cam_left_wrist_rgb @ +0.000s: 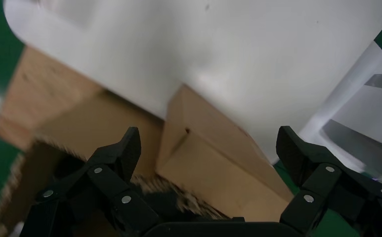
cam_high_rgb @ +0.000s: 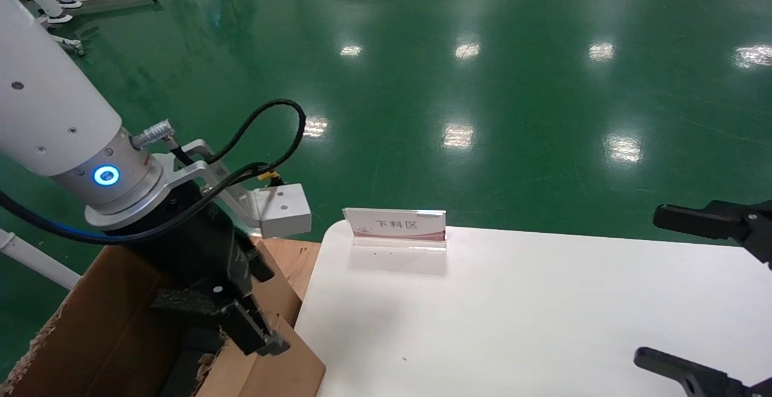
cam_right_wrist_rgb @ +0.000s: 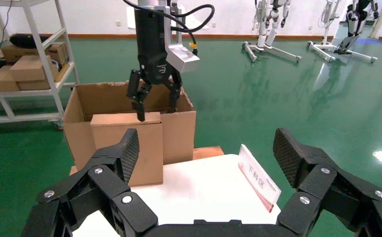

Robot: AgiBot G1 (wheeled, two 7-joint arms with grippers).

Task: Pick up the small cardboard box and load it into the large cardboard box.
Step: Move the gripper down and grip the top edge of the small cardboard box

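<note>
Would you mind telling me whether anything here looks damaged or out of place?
The large box has a ragged, torn rim. The small box stands against its outer wall on the table's edge, not inside it. The left gripper hovers open over the carton.

Head view: left gripper [cam_high_rgb: 241, 318] and its arm cover most of the large box [cam_high_rgb: 108, 324], whose near part is cut off by the frame edge; interior partly visible. Small box [cam_left_wrist_rgb: 218, 158] blurred in the left wrist view, partly in front of the tabletop [cam_left_wrist_rgb: 228, 54]. Right gripper [cam_high_rgb: 711, 300] cropped at the frame edge.
</note>
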